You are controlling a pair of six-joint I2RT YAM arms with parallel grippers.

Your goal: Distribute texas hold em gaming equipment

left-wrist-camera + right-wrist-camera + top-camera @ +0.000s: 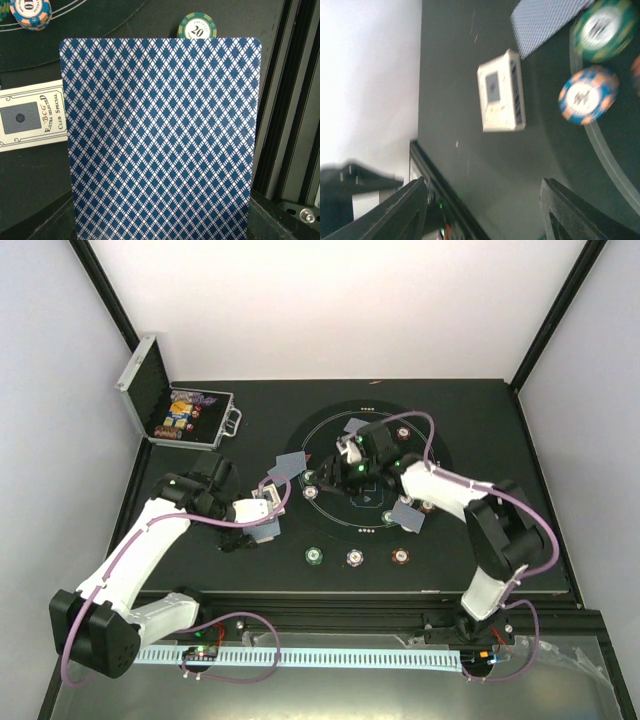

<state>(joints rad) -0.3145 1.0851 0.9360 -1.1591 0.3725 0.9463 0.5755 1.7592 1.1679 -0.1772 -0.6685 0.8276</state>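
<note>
A playing card with a blue diamond-patterned back fills the left wrist view and hides the fingers that hold it. My left gripper is low at the table's left-centre, shut on that card. My right gripper hovers over the printed circle, open with nothing between its fingers. Face-down cards lie round the circle. Poker chips lie in a front row, green, white and brown-red. A blue-orange chip and a green chip lie ahead of the right fingers.
The open silver case with several chips inside stands at the back left. A white card box lies on the black mat. The table's black rail runs beside the held card. White walls enclose the table.
</note>
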